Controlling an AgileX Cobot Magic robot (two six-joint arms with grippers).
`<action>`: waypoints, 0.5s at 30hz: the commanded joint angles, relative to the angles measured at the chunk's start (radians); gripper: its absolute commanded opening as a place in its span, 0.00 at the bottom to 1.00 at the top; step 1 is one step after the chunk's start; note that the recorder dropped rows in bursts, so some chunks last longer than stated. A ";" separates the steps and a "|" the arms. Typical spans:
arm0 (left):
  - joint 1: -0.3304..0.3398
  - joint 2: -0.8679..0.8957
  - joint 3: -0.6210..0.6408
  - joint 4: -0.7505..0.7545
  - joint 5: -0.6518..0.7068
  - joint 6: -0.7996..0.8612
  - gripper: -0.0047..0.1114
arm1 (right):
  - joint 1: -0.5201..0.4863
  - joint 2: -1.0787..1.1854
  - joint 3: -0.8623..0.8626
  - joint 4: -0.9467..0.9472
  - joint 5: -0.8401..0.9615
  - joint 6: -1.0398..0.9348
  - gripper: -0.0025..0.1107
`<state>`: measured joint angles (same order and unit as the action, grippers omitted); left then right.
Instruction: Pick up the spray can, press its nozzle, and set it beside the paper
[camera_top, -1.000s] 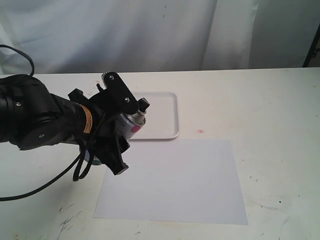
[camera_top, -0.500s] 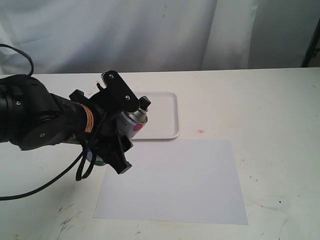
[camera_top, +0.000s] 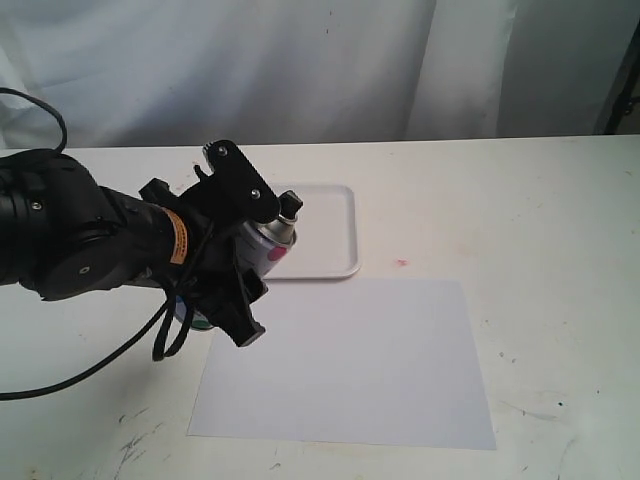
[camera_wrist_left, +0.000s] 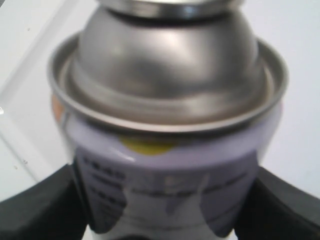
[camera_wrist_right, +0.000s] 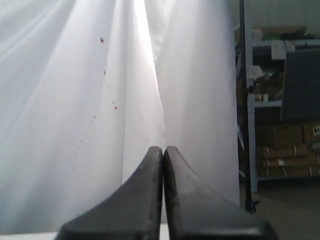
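Black and bulky, the left hand (camera_top: 250, 262) grips the spray can (camera_top: 268, 245) by its body, one finger on each side, and holds it clear of the tabletop (camera_top: 540, 220). The can hangs tilted above the near edge of the white tray (camera_top: 345, 200), just past the far left corner of the paper (camera_top: 350, 370). Its nozzle (camera_top: 289, 207) points up and toward the tray.

The pick-up looks done and the press is the step in hand. Nothing touches the nozzle, so the next move likely calls for something to bear down on that small black button while the grip keeps the can from slipping. After that, the can has to come down upright on bare tabletop next to the sheet, not on it.

Close up, the can shows a dull silver domed shoulder with a raised rim. Below that is a white body with a yellow dot, an orange patch at one edge and dark blurred print. A pink dot shows in the exterior view.

Far off, the right hand (camera_wrist_right: 163, 165) is closed and empty, with its fingers pressed together, and it faces a white curtain (camera_wrist_right: 75, 100).
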<state>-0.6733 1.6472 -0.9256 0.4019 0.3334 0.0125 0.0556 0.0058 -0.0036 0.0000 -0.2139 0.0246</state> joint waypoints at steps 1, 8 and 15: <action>-0.006 -0.006 -0.013 -0.008 -0.037 -0.006 0.04 | -0.006 -0.006 0.004 -0.010 -0.051 0.051 0.02; -0.006 -0.006 -0.013 -0.008 -0.044 -0.012 0.04 | -0.006 0.018 -0.151 -0.010 0.204 0.148 0.02; -0.006 -0.006 -0.013 -0.008 -0.045 -0.012 0.04 | -0.006 0.257 -0.341 0.059 0.413 0.190 0.02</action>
<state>-0.6733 1.6472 -0.9256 0.3980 0.3222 0.0125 0.0556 0.1810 -0.2875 0.0195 0.1227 0.2058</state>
